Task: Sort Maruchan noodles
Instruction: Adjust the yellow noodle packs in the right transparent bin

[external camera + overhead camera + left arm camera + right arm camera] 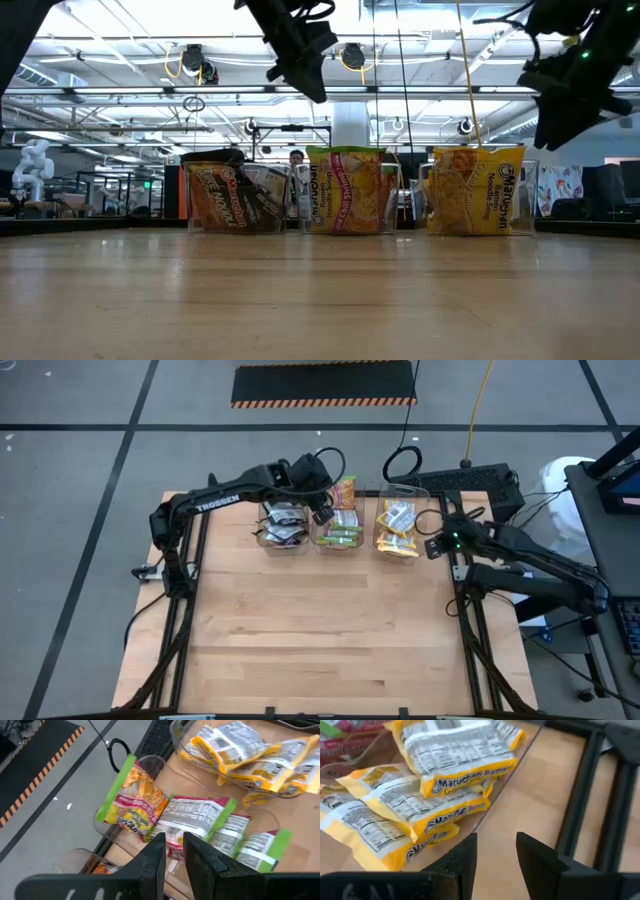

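Three clear bins stand in a row at the table's far edge. The left one holds black packets (283, 526) (235, 195), the middle one lime-green packets (340, 532) (200, 820), and the right one yellow packets (398, 530) (455, 755). One more green packet (132, 800) (346, 490) stands tilted against the middle bin's far rim. My left gripper (173, 855) (324, 513) hovers above the middle bin, slightly open and holding nothing. My right gripper (496, 855) (432, 545) is open and hangs above the table just right of the yellow bin.
The wide wooden tabletop (320, 630) stretches toward the near edge. A black frame rail (580, 795) runs along the table's right side beside my right gripper. Cables and a dark box (470, 480) lie beyond the far right corner.
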You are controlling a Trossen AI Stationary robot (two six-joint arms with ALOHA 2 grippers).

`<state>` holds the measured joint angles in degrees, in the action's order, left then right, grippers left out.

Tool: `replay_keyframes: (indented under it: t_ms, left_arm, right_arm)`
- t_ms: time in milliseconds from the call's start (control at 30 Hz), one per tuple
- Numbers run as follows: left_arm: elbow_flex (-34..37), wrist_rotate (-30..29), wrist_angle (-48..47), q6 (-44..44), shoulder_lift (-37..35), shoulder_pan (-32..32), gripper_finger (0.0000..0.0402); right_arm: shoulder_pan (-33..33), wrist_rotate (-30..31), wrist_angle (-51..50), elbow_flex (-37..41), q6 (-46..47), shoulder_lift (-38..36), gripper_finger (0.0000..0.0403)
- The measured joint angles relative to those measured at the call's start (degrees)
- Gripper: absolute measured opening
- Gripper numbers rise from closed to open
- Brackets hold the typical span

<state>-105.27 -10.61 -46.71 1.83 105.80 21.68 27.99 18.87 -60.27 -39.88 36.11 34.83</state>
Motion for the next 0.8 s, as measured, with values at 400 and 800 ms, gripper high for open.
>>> replay_keyframes:
  t_ms: [400, 800]
  left_arm:
    - [0.0, 0.02, -0.29, -0.04, 0.0, -1.58, 0.0074]
    - [0.0, 0.01, -1.88, -0.05, 0.0, -1.56, 0.0074]
  right_arm:
    - [8.68, -11.52, 15.99, 7.68, -6.49, 11.92, 0.0132]
    - [12.89, -13.27, 32.28, 9.99, -21.83, 14.65, 0.0132]
